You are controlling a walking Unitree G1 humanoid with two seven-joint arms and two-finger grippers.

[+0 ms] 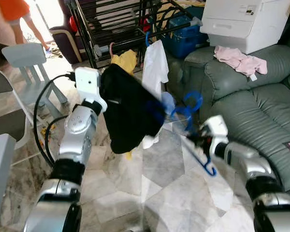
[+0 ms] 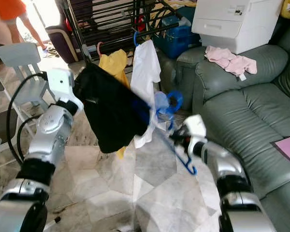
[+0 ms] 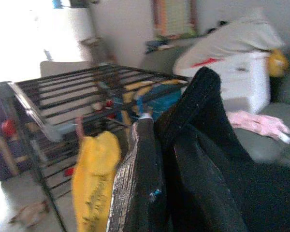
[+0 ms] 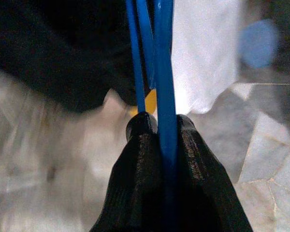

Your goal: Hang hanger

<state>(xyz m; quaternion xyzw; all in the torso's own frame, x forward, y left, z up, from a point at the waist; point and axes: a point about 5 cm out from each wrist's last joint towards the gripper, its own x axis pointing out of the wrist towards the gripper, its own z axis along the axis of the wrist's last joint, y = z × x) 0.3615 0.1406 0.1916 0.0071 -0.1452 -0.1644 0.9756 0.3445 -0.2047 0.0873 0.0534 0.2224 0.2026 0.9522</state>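
**Blue hanger and black garment held up before the drying rack**

We had both arms raised in front of the black metal drying rack [image 1: 116, 29]. Our right pincer [image 4: 159, 126] was closed tight on the thin blue plastic hanger [image 4: 163, 72], its two black fingers [image 4: 135, 159] pressed against either side of the blue bar, which ran straight up between them. From the head views, the hanger [image 1: 191, 113] looked blurred; its hooked end curved above the right pincer [image 1: 199, 140] and a lower part trailed down toward the pale marbled floor tiles [image 1: 169, 193].

Our left pincer [image 3: 150, 145] was up by the black cloth garment [image 1: 128, 108], which hung in a broad dark sheet between the two arms. In the left wrist view, one scuffed dark finger [image 3: 135, 179] lay against the folds of the black garment [image 3: 203, 159]; the cloth hid the rest, so we could not tell how far that pincer was open.

Behind the garment, a white shirt [image 1: 154, 65] and a yellow cloth [image 1: 125, 60] hung from the rack's front rail. To our right stood a grey-green leather sofa [image 1: 261, 101] with a crumpled pink cloth [image 1: 239, 60] on its arm and a white box-shaped appliance [image 1: 246, 21] behind it. A pale grey chair [image 1: 29, 60] stood to our left, and a person in an orange top [image 1: 12, 9] was at the far left edge.
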